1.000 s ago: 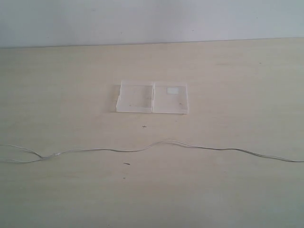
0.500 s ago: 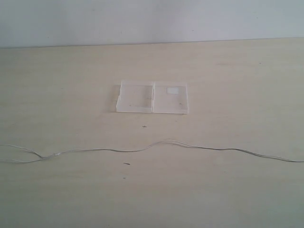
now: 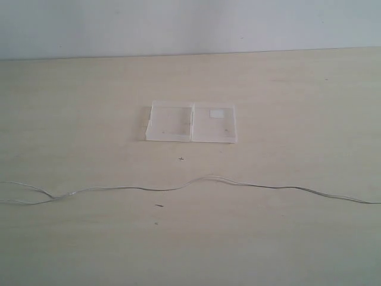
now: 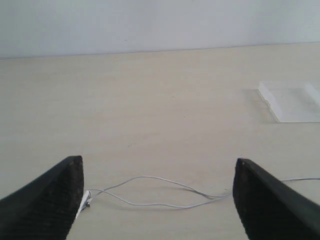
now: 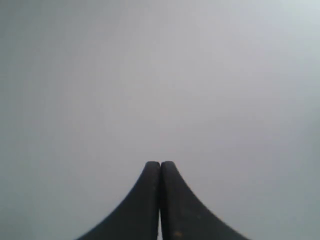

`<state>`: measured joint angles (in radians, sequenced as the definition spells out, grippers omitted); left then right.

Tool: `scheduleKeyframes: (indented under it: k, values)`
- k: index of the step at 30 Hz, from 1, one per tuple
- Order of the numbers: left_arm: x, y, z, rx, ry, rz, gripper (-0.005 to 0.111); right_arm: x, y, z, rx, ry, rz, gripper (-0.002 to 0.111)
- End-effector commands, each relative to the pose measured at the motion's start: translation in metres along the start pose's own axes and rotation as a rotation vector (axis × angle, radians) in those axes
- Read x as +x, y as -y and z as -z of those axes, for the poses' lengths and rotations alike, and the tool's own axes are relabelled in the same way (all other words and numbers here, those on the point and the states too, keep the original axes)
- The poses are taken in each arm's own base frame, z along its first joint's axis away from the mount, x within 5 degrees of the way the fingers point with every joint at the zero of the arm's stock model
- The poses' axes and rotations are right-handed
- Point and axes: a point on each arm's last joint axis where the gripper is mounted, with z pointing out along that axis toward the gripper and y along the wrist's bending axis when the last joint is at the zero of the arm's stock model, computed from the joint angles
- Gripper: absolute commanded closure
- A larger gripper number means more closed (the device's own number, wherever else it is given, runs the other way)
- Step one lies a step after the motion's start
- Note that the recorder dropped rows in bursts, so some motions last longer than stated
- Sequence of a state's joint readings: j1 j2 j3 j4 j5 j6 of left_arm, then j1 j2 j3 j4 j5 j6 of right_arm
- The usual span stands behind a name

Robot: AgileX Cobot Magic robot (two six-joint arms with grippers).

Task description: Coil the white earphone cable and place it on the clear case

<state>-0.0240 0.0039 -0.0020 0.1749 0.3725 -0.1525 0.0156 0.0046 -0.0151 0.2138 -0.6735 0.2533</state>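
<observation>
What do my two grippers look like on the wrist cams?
Left gripper: two matte black fingers, broad at the base, tapering to rounded tips. Right gripper: the same black, curved fingers. No markings or cables show; the arms themselves are unseen.

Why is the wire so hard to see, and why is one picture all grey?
Exterior view: soft even light, hardly any shadows, so the pale cable nearly melts into the pale table; the case looks faint. Left wrist view: the open left gripper is a dark, blurry shape. Right wrist view: only plain grey behind the shut right gripper.
</observation>
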Motion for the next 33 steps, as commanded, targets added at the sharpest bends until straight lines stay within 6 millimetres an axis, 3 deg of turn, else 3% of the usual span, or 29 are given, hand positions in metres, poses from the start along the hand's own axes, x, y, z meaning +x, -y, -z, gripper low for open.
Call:
scheduleKeyframes:
  k: [1, 3, 6, 11, 14, 16, 19, 23, 28, 33]
  values:
    - [0.000, 0.000, 0.000, 0.001, 0.006, 0.007, 0.029, -0.027, -0.017, -0.025, -0.027, 0.051, 0.030, 0.108]
    - [0.000, 0.000, 0.000, 0.001, 0.006, 0.007, 0.029, -0.030, -0.023, -0.049, -0.012, -0.024, 0.085, 0.108]
    - [0.000, 0.000, 0.000, 0.001, 0.006, 0.007, 0.029, -0.014, -0.028, -0.097, 0.017, -0.247, 0.154, 0.108]
    - [0.000, 0.000, 0.000, 0.001, 0.006, 0.007, 0.029, 0.049, -0.019, -0.194, 0.086, -0.733, 0.302, 0.108]
    - [0.000, 0.000, 0.000, 0.001, 0.006, 0.007, 0.029, 0.092, -0.004, -0.236, 0.153, -1.035, 0.395, 0.108]
    - [0.000, 0.000, 0.000, 0.001, 0.006, 0.007, 0.029, 0.120, 0.008, -0.254, 0.152, -1.299, 0.516, 0.108]
    - [0.000, 0.000, 0.000, 0.001, 0.006, 0.007, 0.029, 0.151, 0.021, -0.261, 0.078, -1.685, 0.637, 0.108]
    - [0.000, 0.000, 0.000, 0.001, 0.006, 0.007, 0.029, 0.190, 0.014, -0.258, -0.173, -1.954, 0.518, 0.108]
    - [0.000, 0.000, 0.000, 0.001, 0.006, 0.007, 0.029, 0.230, -0.029, -0.233, -0.641, -2.081, 0.411, 0.108]
    - [0.000, 0.000, 0.000, 0.001, 0.006, 0.007, 0.029, 0.263, -0.074, -0.203, -0.947, -2.124, 0.475, 0.108]
